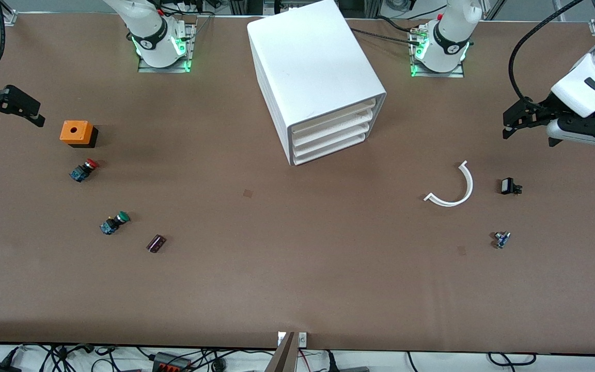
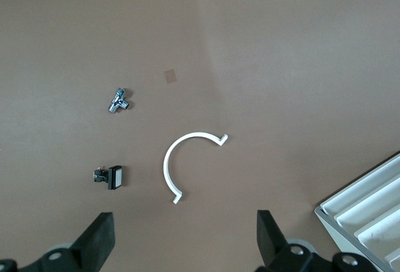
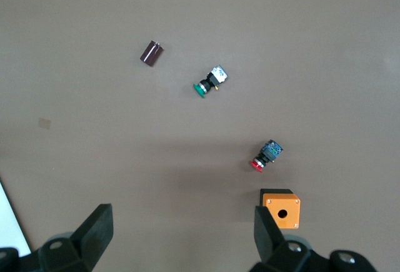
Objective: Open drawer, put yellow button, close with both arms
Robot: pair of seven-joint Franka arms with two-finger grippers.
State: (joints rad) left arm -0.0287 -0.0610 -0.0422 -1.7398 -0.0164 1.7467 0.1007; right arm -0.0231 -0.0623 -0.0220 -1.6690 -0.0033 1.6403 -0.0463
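Drawer [image 1: 332, 111] shut in cabinet [image 1: 312, 67]. Left hand [image 1: 522, 120] and right hand [image 1: 11, 111] open, empty, flanking the cabinet above worktop [image 1: 297, 279].

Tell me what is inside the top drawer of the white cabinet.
Cannot tell: the top drawer of the white cabinet is shut, so only its white front edge shows and its contents are covered. No yellow button appears anywhere on the table.

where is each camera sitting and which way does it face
Front view: high across the table, facing both arm bases, the cabinet between them; left gripper and right gripper at the edges.
Left wrist view: looks down past open fingers at the white arc.
Right wrist view: looks down at the orange box.
Front shares both.
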